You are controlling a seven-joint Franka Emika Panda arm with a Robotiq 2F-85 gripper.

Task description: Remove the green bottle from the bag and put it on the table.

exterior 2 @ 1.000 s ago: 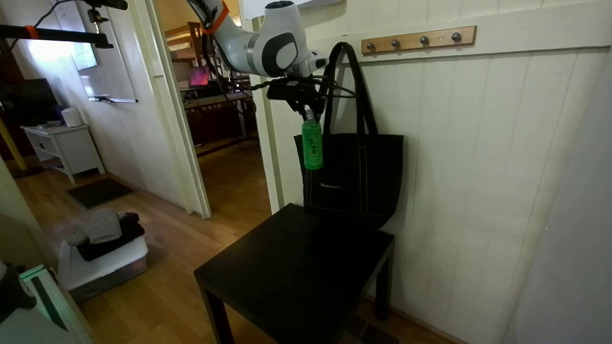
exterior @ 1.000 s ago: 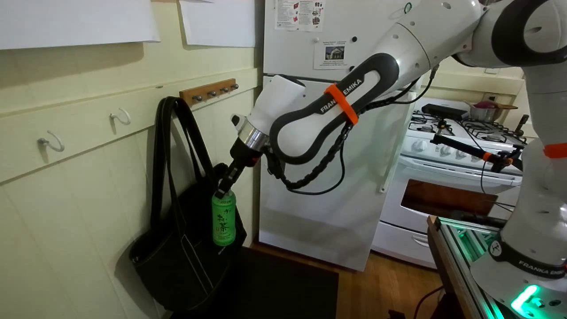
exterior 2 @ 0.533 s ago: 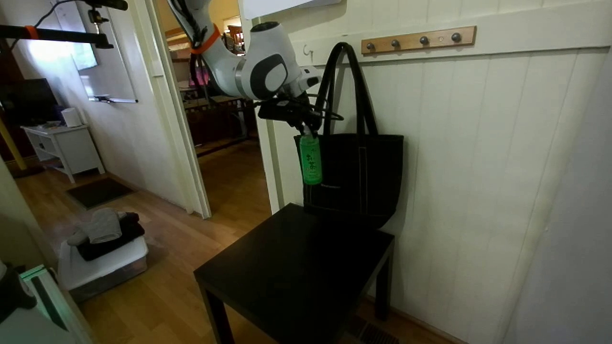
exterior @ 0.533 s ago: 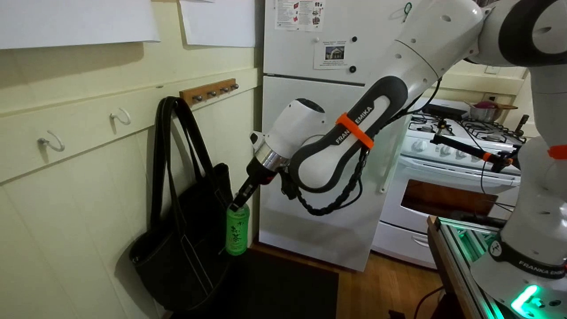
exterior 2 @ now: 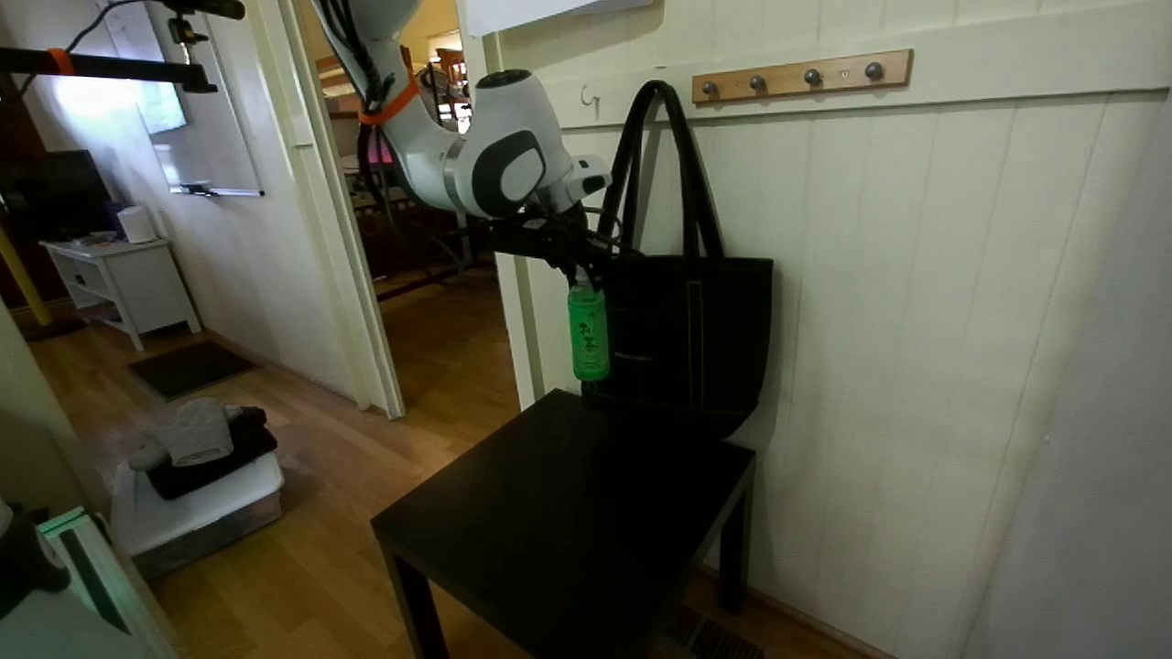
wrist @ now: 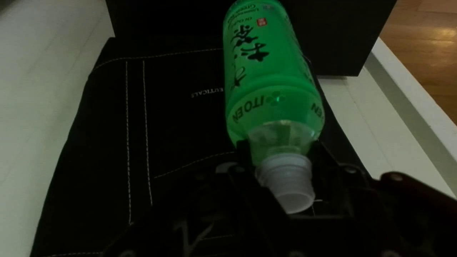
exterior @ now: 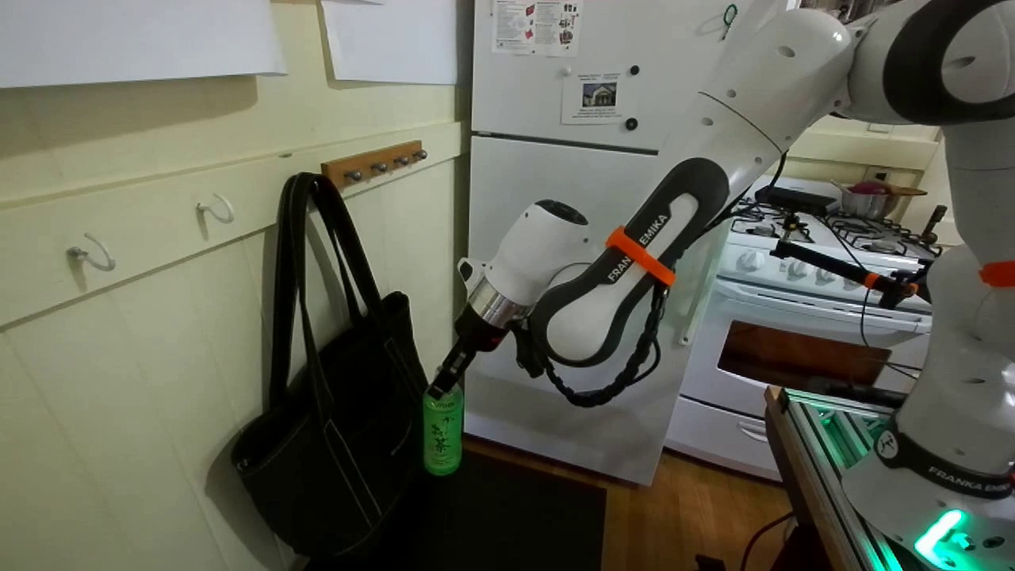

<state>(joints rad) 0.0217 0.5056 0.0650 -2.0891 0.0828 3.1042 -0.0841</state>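
Note:
The green bottle (exterior: pixel 442 432) hangs upright below my gripper (exterior: pixel 440 387), outside the bag (exterior: pixel 317 476). In the wrist view, the fingers (wrist: pixel 244 151) press on both sides of the neck of the bottle (wrist: pixel 271 64), just under its white cap. So the gripper (wrist: pixel 280 150) is shut on it. The black bag (exterior 2: pixel 696 348) hangs by its straps on the wall, behind the bottle (exterior 2: pixel 589 334) in an exterior view. Lower down is the dark table (exterior 2: pixel 568 513), with a visible gap between its top and the bottle's base.
A wooden peg rack (exterior 2: pixel 801 77) is fixed on the wall above the bag. Behind the arm stand a white refrigerator (exterior: pixel 555 317) and a white stove (exterior: pixel 817 301). A plastic box (exterior 2: pixel 201 513) with cloths on it sits on the floor.
My gripper has come down with the bottle still held. In an exterior view they have also shifted to the right, away from the bag. The bag and the table have stayed in place.

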